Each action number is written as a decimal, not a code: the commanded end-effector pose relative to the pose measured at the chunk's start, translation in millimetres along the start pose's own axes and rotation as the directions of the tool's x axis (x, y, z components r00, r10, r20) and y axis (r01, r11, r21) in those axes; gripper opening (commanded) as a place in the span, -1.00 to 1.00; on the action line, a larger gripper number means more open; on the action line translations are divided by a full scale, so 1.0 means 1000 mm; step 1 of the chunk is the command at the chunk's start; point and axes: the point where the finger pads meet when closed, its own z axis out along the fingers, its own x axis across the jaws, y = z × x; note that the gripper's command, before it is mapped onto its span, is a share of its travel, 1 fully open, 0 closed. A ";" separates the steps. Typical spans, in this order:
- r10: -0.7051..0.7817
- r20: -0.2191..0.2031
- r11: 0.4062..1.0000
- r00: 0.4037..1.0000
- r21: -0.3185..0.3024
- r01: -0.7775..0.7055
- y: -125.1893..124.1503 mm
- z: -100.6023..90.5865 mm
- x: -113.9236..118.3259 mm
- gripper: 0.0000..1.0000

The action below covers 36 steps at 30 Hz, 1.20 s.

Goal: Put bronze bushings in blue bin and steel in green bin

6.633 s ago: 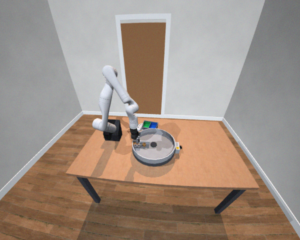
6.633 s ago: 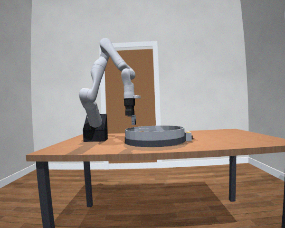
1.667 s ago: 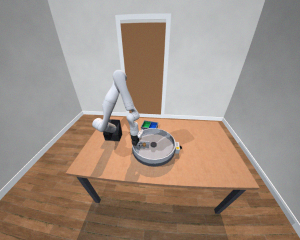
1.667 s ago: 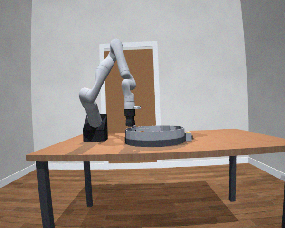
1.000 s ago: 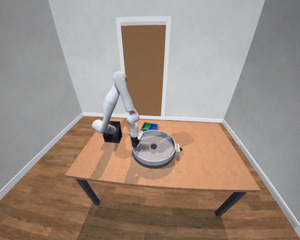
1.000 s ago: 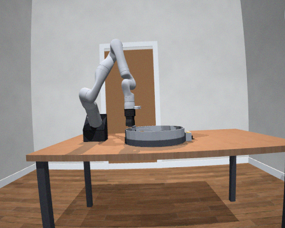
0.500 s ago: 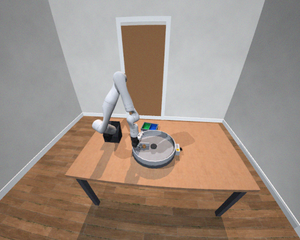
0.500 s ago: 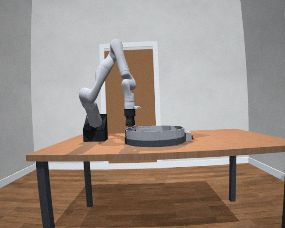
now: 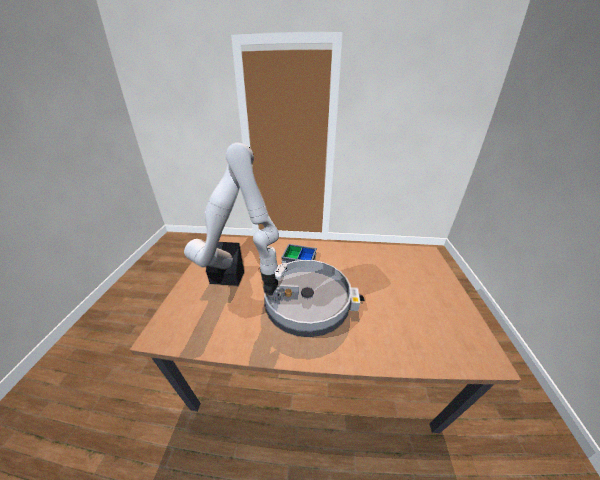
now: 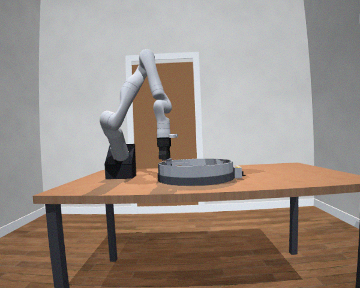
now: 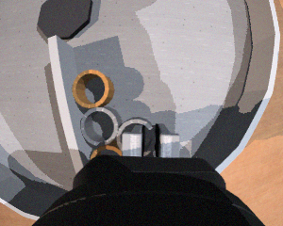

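Note:
The grey turntable (image 9: 310, 326) (image 10: 194, 173) (image 11: 198, 38) has a raised rim and a dark hub (image 9: 306, 292) (image 11: 65, 13). My gripper (image 9: 274, 294) (image 10: 164, 158) (image 11: 149, 135) is down inside its left edge, shut on the wall of a steel bushing (image 11: 136, 123). A second steel bushing (image 11: 99, 126) stands just left of it. A bronze bushing (image 11: 92, 88) (image 9: 288, 292) stands beyond that, beside a grey guide bar (image 11: 61, 97). Another bronze bushing (image 11: 107, 149) is partly hidden under my wrist. The green bin (image 9: 292, 252) and the blue bin (image 9: 307, 253) sit side by side behind the turntable.
The arm's black base block (image 9: 227, 266) (image 10: 119, 168) stands on the wooden table (image 9: 419, 330) left of the turntable. A small white box (image 9: 355, 298) (image 10: 237, 171) is fixed to the turntable's right side.

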 end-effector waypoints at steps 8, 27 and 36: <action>0.000 0.001 1.000 1.000 0.001 0.000 0.000 -0.001 0.000 -1.00; 0.000 0.001 1.000 1.000 0.000 0.000 0.000 -0.006 0.000 -1.00; 0.000 0.001 1.000 1.000 -0.001 0.000 0.000 -0.010 0.000 -1.00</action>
